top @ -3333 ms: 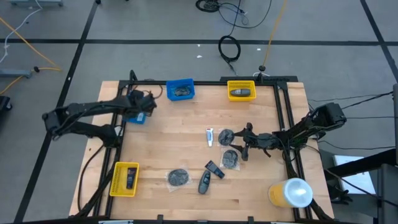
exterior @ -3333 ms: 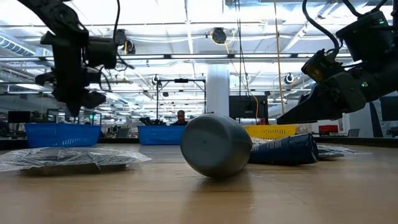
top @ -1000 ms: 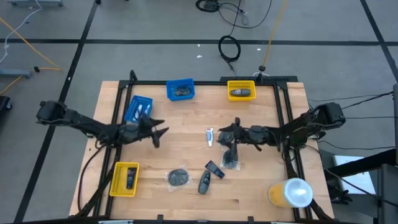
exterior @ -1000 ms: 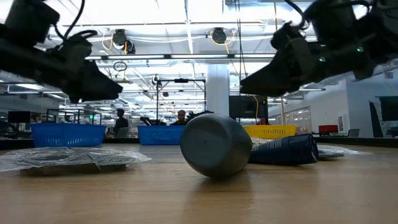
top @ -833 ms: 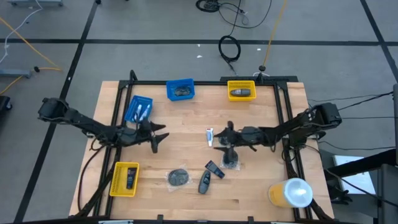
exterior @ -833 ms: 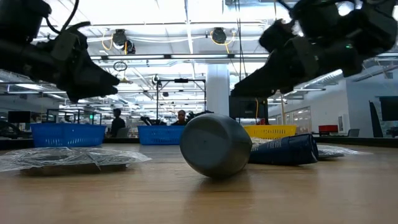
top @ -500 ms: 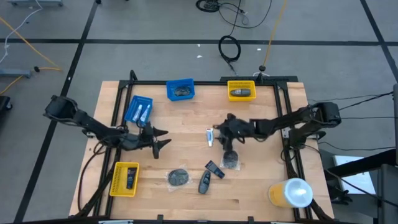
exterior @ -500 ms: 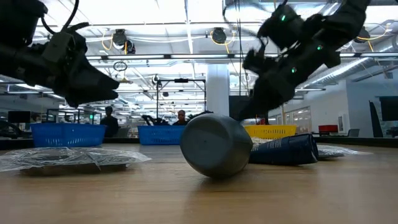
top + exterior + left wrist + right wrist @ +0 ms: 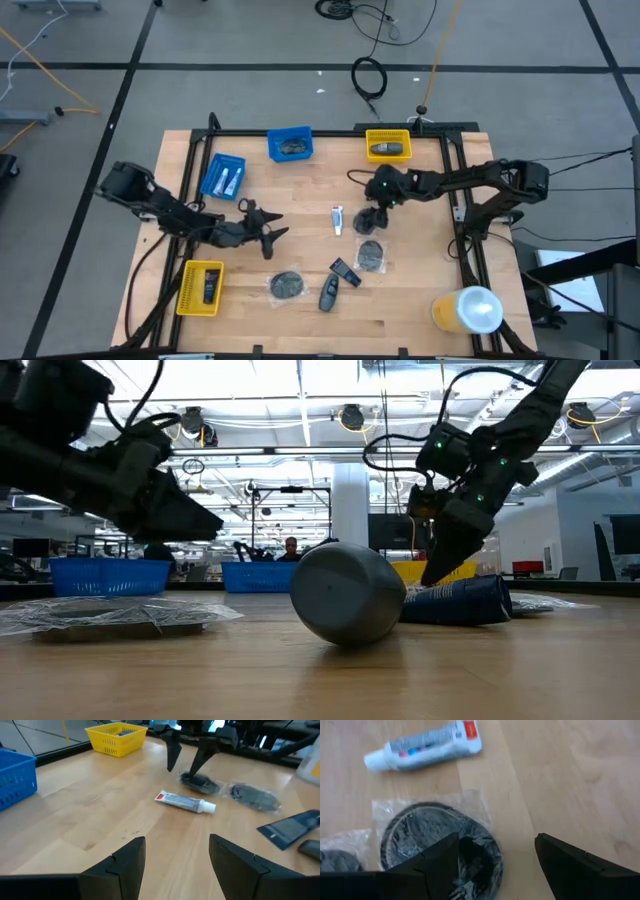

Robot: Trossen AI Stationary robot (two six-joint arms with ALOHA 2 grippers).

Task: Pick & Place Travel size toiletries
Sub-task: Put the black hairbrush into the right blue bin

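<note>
- Near the middle of the tabletop [image 9: 300,215], toward its right half, the right tool [image 9: 377,203] hangs tilted down over a round dark pad in a clear wrapper [image 9: 437,845]; its fingers [image 9: 580,865] are spread, one over the pad and one over bare wood beside it, pinching nothing
- Just beside that pad, toward the middle, lies a small white tube [image 9: 337,220] with its long axis running between the far and near edges; the red end points to the far edge
- A second wrapped pad [image 9: 372,255] sits just nearer the front edge, with a dark flat packet [image 9: 345,272], a dark stick [image 9: 328,293] and a third pad [image 9: 287,285] along the near side
- Left tool [image 9: 262,229] hovers left of centre, fingers [image 9: 127,865] spread and empty, facing the tube across bare wood
- Judgement: the right arm is plainly nearer the pad, which lies partly below its tool, so the coming move turns on dropping the fingers either side of the wrapper; the slack film may slip
- Bins stand at the edges: two blue [image 9: 290,143] [image 9: 221,177] and two yellow [image 9: 388,144] [image 9: 200,288], each already holding something
</note>
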